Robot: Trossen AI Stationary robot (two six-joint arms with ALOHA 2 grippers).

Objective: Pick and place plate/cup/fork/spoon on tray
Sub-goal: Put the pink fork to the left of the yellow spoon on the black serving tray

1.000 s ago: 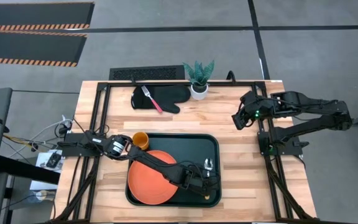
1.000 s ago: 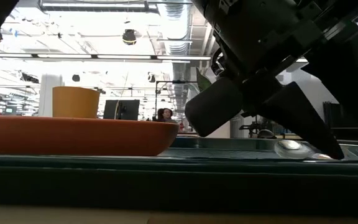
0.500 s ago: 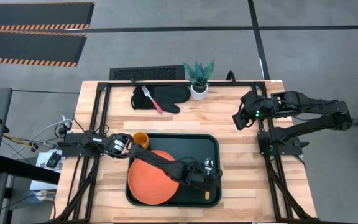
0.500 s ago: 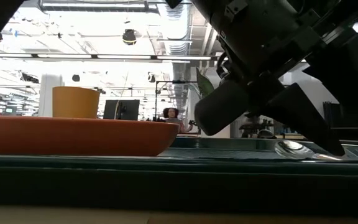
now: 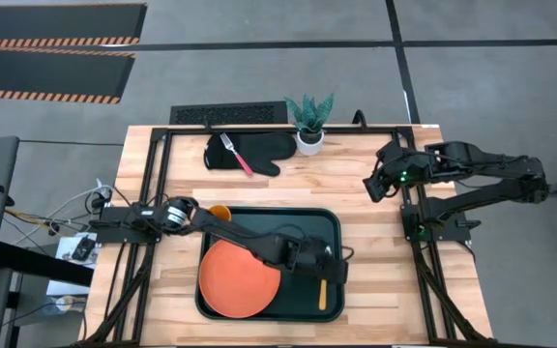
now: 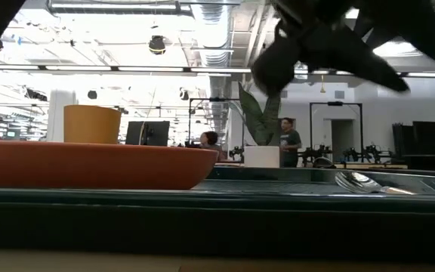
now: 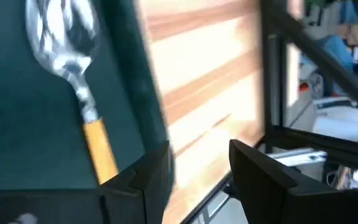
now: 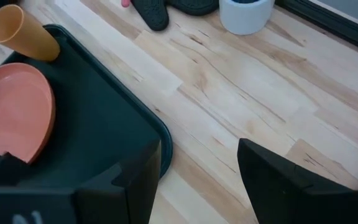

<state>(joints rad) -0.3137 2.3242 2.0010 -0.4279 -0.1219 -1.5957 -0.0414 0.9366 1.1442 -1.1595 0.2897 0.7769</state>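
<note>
The dark green tray point(image 5: 329, 224) lies at the table's middle near side. On it the orange plate point(image 5: 238, 280) rests flat at the left, and the orange-yellow cup point(image 5: 219, 212) stands at the far left corner. The spoon point(image 5: 322, 293) lies flat near the tray's right rim, its bowl point(image 7: 61, 31) toward the far side. My left gripper point(image 5: 340, 264) hangs open and empty above the spoon's bowl end. The fork point(image 5: 235, 153) lies on a black oven mitt point(image 5: 259, 150) at the far side. My right gripper point(image 5: 375, 188) waits open at the right.
A white pot with a green plant point(image 5: 308, 126) stands at the far edge, right of the mitt. Bare wood lies between the tray and the right arm's base point(image 5: 433, 222). In the low view people point(image 6: 287, 140) show in the room behind the table.
My left gripper has risen from low over the tray's right part to well above it, moving a little toward the far right. The spoon stays lying flat on the tray, its orange handle now uncovered.
</note>
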